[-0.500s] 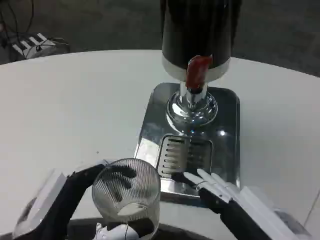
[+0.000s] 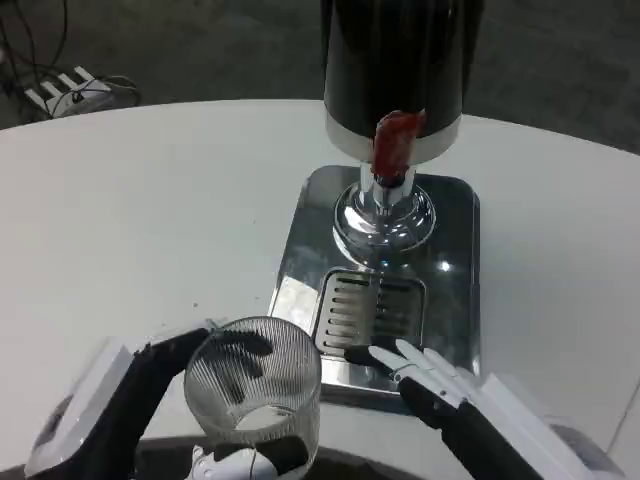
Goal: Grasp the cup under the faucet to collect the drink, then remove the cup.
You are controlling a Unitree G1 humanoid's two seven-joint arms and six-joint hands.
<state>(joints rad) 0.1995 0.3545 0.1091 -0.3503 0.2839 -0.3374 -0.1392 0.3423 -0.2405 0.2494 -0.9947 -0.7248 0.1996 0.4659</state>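
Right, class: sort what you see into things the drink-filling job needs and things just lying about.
Needed: cup, held by left hand; dispenser; red tap lever; drip tray; right hand.
Lying about: power strip and cables on the floor.

This looks like a lab or test room rather than a home. A bare white bench (image 2: pixel 150 200) stands on dark grey carpet (image 2: pixel 560 60), and at the upper left a white power strip (image 2: pixel 65 90) lies among loose cables (image 2: pixel 20 40) on the floor.

dispenser (image 2: pixel 400 60) top cropped, cup (image 2: pixel 255 385) base perhaps hidden
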